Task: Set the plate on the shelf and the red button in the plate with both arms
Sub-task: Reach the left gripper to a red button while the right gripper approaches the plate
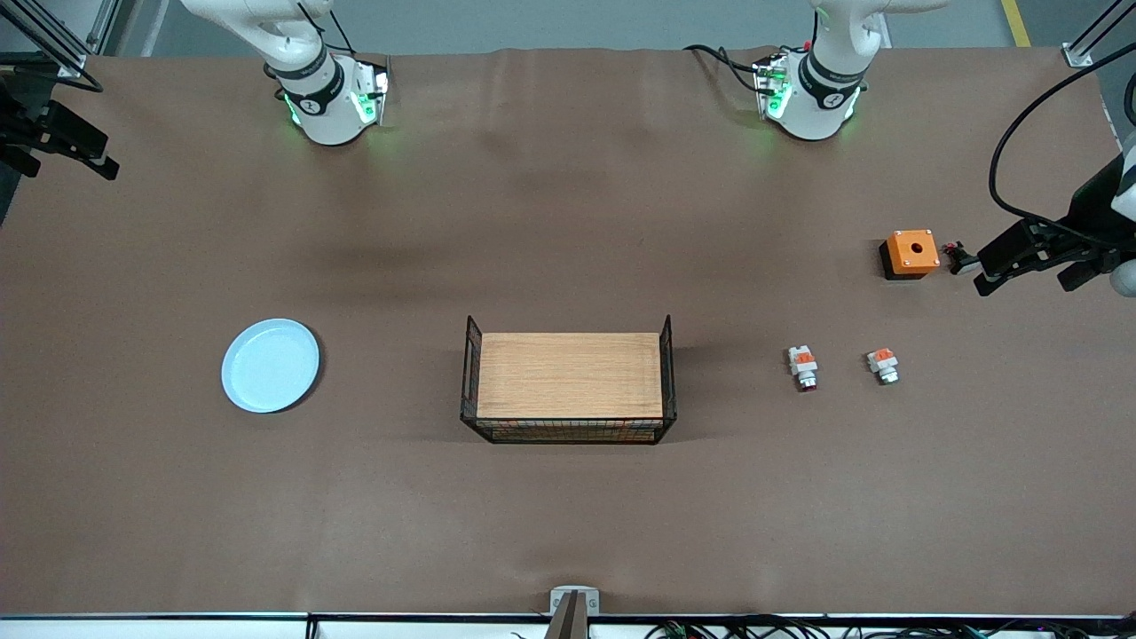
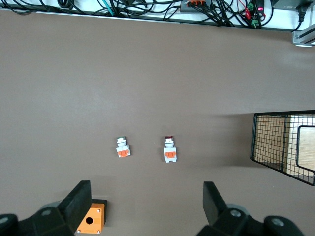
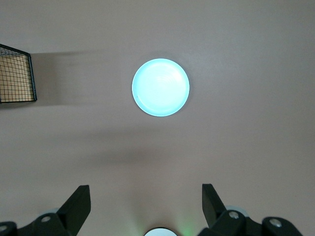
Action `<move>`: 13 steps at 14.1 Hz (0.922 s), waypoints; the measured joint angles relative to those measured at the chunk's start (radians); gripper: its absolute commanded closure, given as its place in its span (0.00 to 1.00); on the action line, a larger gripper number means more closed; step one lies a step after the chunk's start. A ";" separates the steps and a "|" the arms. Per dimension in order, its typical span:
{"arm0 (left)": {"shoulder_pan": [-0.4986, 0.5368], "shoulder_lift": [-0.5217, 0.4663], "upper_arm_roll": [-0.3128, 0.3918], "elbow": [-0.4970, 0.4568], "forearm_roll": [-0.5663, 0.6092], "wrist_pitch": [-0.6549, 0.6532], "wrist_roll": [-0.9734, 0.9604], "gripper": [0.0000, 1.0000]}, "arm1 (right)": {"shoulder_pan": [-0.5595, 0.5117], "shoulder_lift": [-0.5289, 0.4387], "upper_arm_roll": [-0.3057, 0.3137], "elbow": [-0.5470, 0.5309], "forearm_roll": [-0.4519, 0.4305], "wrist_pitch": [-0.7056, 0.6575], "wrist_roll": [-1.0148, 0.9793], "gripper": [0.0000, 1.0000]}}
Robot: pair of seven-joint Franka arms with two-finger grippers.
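1. Risk, part mix-up: the red button (image 1: 804,367) lies just beside a near-twin, the silver-tipped part (image 1: 883,365), both toward the left arm's end of the table; a descent centred on the wrong one would likely lift the twin; only the dark red cap tells them apart.
2. Risk, grip: button is tiny and lies on its side; may roll or squirt out if pinched off-centre.
3. Risk, plate (image 1: 270,365): lies flat on the table toward the right arm's end, well apart from the wire basket (image 1: 568,431); shallow glossy rim gives little purchase; could slide or tip.
4. Left gripper (image 2: 147,199): high over the table near the orange box (image 1: 911,253); fingers spread wide, empty.
5. Right gripper (image 3: 146,199): high, looking down on the plate; fingers wide apart, holding nothing.
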 measured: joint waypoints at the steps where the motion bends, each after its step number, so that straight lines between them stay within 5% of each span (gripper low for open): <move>1: 0.000 0.000 0.000 0.000 0.000 0.000 0.000 0.00 | 0.000 0.000 0.000 0.000 0.000 0.000 0.000 0.00; 8: -0.004 0.001 0.000 -0.005 0.000 -0.057 -0.001 0.00 | 0.000 0.000 0.000 0.000 0.000 0.001 0.000 0.00; 13: -0.005 0.037 0.000 -0.095 -0.016 -0.111 -0.001 0.00 | 0.000 0.000 -0.001 0.006 -0.001 0.004 0.000 0.00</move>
